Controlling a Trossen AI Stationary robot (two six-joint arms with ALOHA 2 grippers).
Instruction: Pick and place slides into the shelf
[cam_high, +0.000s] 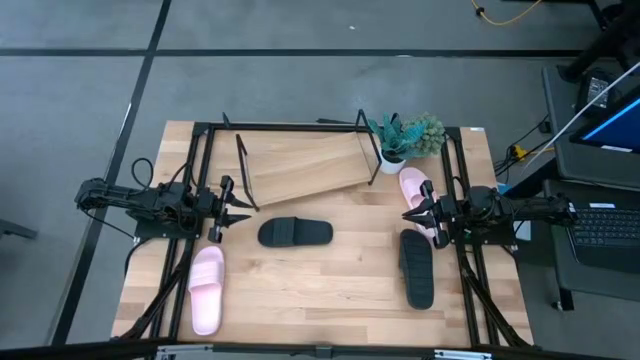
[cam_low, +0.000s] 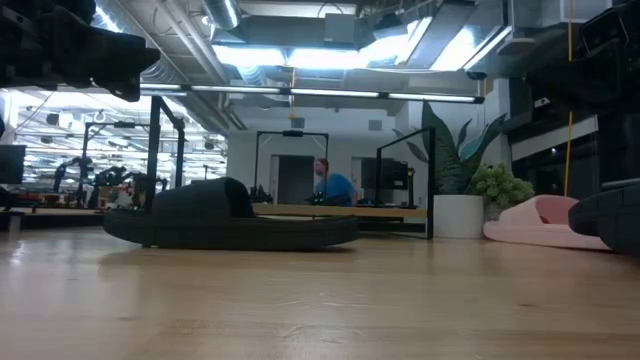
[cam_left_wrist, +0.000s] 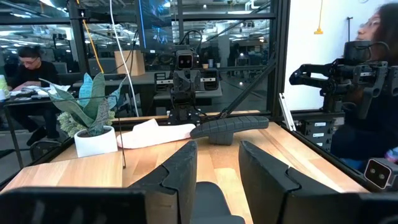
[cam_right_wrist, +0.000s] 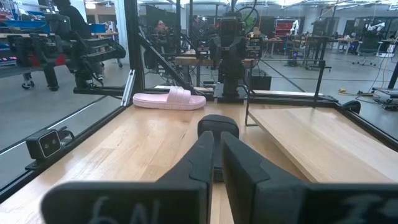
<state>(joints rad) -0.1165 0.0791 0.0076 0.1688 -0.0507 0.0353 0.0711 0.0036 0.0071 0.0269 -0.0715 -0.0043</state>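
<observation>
Four slides lie on the desk (cam_high: 330, 290), none on the shelf (cam_high: 305, 165). One black slide (cam_high: 295, 233) rests crosswise near the middle, just in front of the shelf's lower edge, its wide strap arched over the sole. A second black slide (cam_high: 417, 268) lies lengthwise toward the right edge. One pink slide (cam_high: 206, 290) lies lengthwise at the front left. The other pink slide (cam_high: 412, 187) sits at the back right, beside a small potted plant (cam_high: 405, 137) in a white pot.

The shelf is a pale wooden board tilted inside a thin black wire frame, standing at the back centre of the desk, and its board is bare.

The left gripper (cam_high: 232, 208) hangs at the left side of the desk, between the centre black slide and the front pink one, pointing toward the middle. Its jaws stand apart by a moderate gap in the left wrist view, hold nothing, and touch nothing.

The right gripper (cam_high: 412, 214) hangs at the right side, between the back pink slide and the right-hand black slide. Its jaws are drawn nearly together, leaving only a thin slit, with nothing between them.

In the low view, a person in a blue top (cam_low: 334, 186) shows in the room beyond the desk.
</observation>
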